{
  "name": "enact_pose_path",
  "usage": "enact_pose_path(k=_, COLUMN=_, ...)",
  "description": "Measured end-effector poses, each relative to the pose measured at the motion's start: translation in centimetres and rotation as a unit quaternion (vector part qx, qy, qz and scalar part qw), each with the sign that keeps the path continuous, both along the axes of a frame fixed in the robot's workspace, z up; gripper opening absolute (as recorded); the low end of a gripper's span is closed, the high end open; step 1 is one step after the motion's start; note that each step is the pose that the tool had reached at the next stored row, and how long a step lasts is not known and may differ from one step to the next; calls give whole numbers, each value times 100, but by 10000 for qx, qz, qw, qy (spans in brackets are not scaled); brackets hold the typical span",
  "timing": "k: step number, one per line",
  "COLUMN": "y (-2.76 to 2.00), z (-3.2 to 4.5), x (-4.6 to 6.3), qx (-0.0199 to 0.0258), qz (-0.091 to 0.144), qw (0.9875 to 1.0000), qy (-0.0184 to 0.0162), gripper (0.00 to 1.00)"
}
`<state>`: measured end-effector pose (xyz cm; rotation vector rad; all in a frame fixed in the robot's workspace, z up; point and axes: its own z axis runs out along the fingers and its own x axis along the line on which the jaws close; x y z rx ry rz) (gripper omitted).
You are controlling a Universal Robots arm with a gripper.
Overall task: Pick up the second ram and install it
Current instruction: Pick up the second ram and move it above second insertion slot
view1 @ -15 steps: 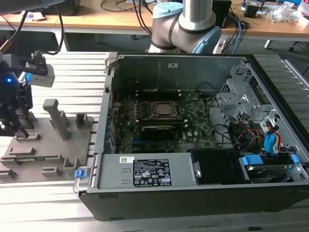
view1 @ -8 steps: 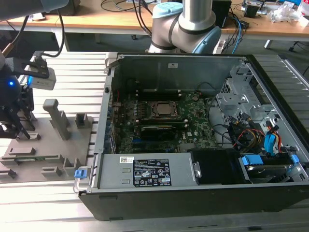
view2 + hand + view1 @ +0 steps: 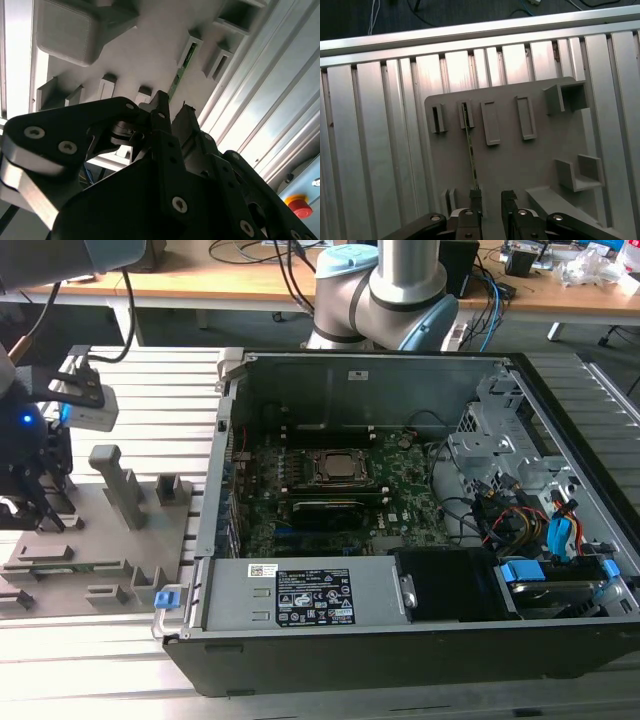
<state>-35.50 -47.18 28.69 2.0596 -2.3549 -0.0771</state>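
We see the gripper (image 3: 40,510) low over a gray holder (image 3: 130,550) on the slatted metal counter (image 3: 150,390), at the exterior view's left of the open computer case (image 3: 400,640). Inside the case lies the green motherboard (image 3: 400,490).

In the first wrist view the gripper (image 3: 491,200) is spread, with a clear gap between its two fingers and nothing held in it. The second ram (image 3: 470,145), a thin green stick, stands on its long edge in the holder (image 3: 520,165), its far end seated in one of the upright slots. Its near end lines up with the tip of one finger rather than with the gap, and we cannot tell whether they touch.

The second wrist view shows the gripper (image 3: 174,107) spread too, with the ram (image 3: 177,75) running away from one fingertip.
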Motion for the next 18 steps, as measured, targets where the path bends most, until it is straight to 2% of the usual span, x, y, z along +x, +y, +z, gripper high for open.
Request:
enact_pose_path(k=16, y=0, z=-133, x=0, qx=0, qz=0, qw=10000, qy=0, gripper=30)
enact_pose_path(k=18, y=-1, z=-190, x=0, qx=0, qz=0, qw=10000, qy=0, gripper=30)
